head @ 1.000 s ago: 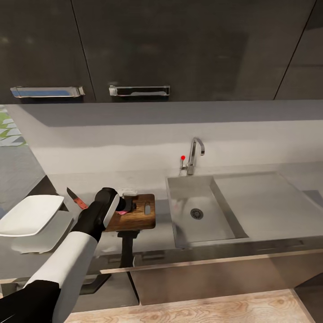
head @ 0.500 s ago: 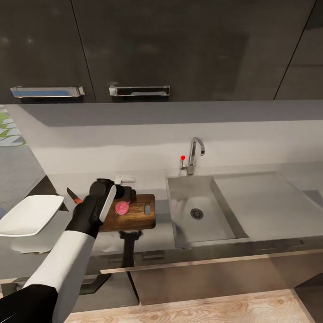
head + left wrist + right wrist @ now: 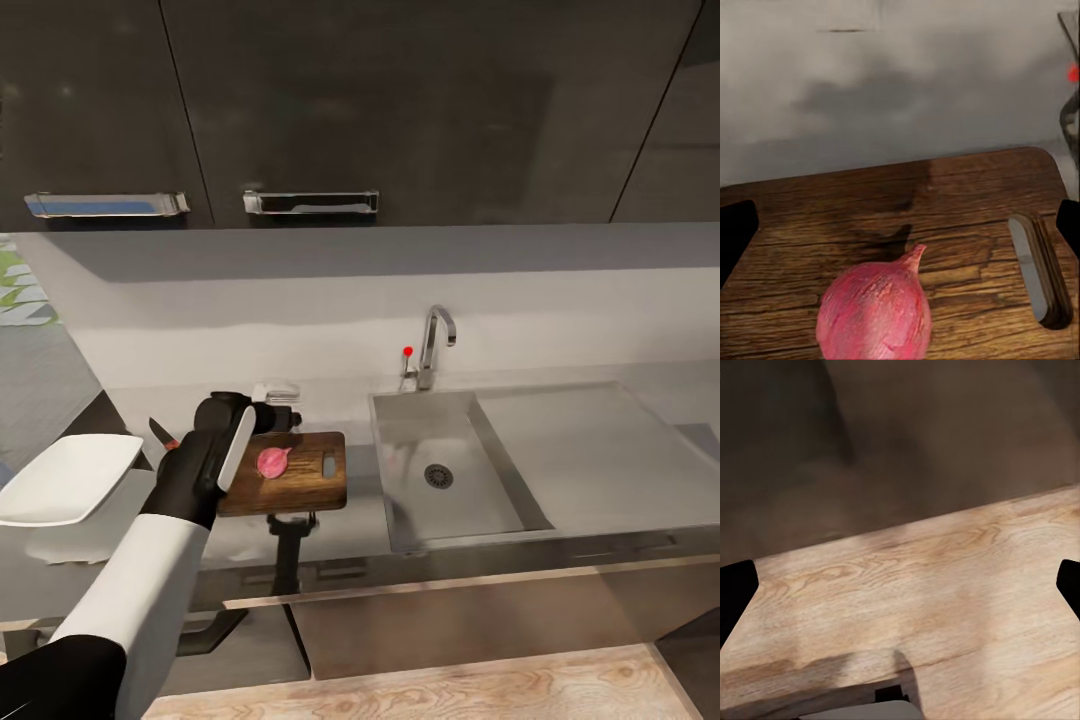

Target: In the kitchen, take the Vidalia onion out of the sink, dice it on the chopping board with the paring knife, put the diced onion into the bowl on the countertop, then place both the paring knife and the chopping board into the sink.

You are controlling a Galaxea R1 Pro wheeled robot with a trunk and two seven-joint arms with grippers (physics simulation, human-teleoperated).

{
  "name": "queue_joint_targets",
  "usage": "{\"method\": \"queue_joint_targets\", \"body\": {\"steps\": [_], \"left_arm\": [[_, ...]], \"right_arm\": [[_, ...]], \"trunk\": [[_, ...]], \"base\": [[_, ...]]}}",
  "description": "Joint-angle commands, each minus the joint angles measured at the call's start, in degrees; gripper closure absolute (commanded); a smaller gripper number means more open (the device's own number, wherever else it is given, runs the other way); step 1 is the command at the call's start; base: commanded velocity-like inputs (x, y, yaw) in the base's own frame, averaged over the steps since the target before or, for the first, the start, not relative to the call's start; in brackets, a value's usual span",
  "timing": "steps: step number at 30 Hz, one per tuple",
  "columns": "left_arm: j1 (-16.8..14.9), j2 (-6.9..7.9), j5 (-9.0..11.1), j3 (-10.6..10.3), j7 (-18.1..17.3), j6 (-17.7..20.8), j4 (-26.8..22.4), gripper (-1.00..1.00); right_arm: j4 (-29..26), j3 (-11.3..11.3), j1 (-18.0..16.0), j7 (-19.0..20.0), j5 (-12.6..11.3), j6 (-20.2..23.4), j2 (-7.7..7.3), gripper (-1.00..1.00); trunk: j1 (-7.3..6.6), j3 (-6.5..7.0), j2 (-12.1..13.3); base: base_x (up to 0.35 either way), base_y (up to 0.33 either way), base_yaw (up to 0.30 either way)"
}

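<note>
The Vidalia onion (image 3: 271, 461) (image 3: 874, 311) lies loose on the brown chopping board (image 3: 305, 484) (image 3: 945, 210), left of the board's slot handle (image 3: 1039, 270). My left gripper (image 3: 279, 407) (image 3: 900, 232) hovers open above the board's far edge, just behind the onion and apart from it. Left of the board, the paring knife (image 3: 160, 434) lies on the countertop (image 3: 340, 405), its red handle mostly hidden by my left arm. Further left, the white bowl (image 3: 65, 478) sits at the counter's end. The sink (image 3: 440, 470) is right of the board. My right gripper (image 3: 900, 585) is open over wooden floor.
A chrome tap (image 3: 436, 345) and red knob (image 3: 408, 351) stand behind the basin, and a flat steel drainer (image 3: 600, 450) lies to its right. Dark wall cabinets with metal handles (image 3: 310, 202) hang overhead. Light wooden floor (image 3: 420, 690) lies below the counter front.
My left gripper has opened, let go of the onion and risen back toward the wall. The onion now lies free on the board.
</note>
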Motion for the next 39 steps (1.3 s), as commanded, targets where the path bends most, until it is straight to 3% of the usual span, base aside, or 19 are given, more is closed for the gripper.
{"method": "queue_joint_targets", "body": {"steps": [1,23,39], "left_arm": [[0.0,0.0,0.4,-0.1,0.4,0.2,-1.0,-1.0],[0.2,0.09,0.4,-0.1,0.4,0.3,-3.6,-1.0],[0.2,0.09,0.4,-0.1,0.4,0.3,-3.3,-1.0]], "right_arm": [[-0.1,-0.1,0.0,0.2,-0.4,-0.1,0.03,-1.0],[-0.1,-0.1,0.0,0.2,-0.4,0.0,0.03,-1.0],[-0.1,-0.1,0.0,0.2,-0.4,0.0,0.03,-1.0]], "trunk": [[0.04,-0.11,-0.1],[0.04,-0.11,-0.1],[0.04,-0.11,-0.1]], "base": [[-0.002,0.0,0.0],[-0.114,0.0,0.0],[-0.307,0.0,0.0]]}}
